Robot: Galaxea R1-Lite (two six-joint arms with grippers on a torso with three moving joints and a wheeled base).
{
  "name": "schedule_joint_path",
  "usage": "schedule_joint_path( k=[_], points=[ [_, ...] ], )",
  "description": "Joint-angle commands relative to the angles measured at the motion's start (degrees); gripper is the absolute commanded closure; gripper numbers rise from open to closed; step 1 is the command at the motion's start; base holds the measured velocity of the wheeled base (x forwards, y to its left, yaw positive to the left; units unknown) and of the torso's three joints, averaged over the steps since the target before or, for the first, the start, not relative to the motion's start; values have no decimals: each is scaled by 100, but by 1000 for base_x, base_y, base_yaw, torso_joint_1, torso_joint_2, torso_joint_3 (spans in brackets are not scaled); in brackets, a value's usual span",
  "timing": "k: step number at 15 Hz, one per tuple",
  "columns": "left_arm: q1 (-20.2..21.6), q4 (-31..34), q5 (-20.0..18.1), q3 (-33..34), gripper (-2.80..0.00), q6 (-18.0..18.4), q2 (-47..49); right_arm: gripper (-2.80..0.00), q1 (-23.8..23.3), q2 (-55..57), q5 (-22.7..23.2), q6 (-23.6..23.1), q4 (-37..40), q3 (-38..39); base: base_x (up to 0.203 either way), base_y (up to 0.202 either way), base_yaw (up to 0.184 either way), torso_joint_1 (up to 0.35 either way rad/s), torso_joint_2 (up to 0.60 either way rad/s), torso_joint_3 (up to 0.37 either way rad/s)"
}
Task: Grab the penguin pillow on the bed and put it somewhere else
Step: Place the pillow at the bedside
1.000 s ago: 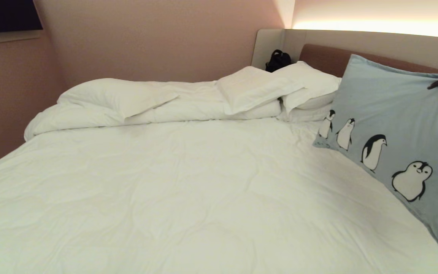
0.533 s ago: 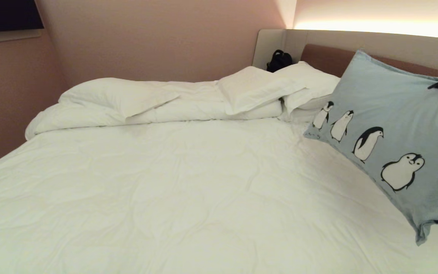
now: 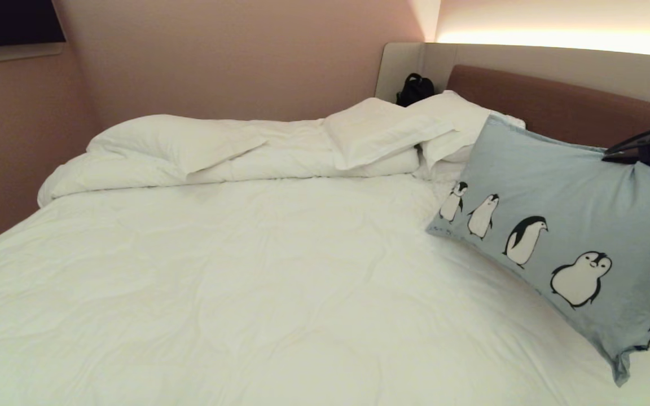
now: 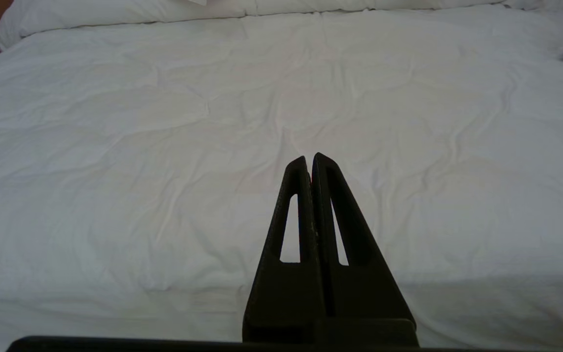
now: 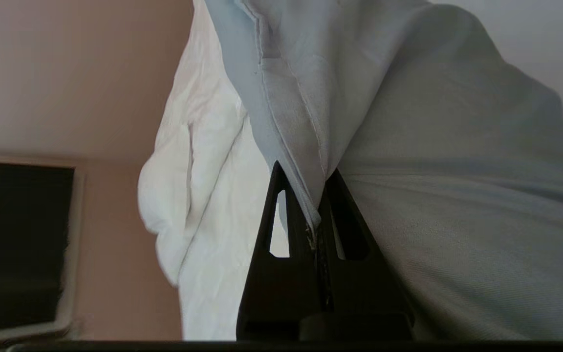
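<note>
The right pincer [image 5: 316,215] is clenched on a seam edge of the penguin pillow [image 3: 562,225], so the pillow hangs tilted at the bed's [image 3: 257,282] right side by the headboard [image 3: 556,104], its lower edge seemingly touching the duvet. It is light blue-grey with a row of penguins. The left pincer [image 4: 310,164] hangs closed and empty over the duvet.

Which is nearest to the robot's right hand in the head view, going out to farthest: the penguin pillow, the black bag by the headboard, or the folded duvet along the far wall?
1. The penguin pillow: pinched in the right hand at the picture's right edge.
2. The black bag: behind the white pillows, at the headboard corner.
3. The folded duvet: far left, along the wall.
</note>
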Motion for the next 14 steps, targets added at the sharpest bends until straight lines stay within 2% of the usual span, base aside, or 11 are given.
schedule_joint_path(
  k=[1, 11, 14],
  points=[
    [1, -3, 2, 0, 0, -1, 1, 0, -19, 268, 496, 413, -330, 1, 0, 0, 0, 0, 0, 0],
    [1, -3, 2, 0, 0, -1, 1, 0, -797, 584, 1683, 2320, -2400, 275, 0, 0, 0, 0, 0, 0],
    [1, -3, 2, 0, 0, -1, 1, 0, -885, 758, 1757, 3315, -3529, 451, 0, 0, 0, 0, 0, 0]
  ],
)
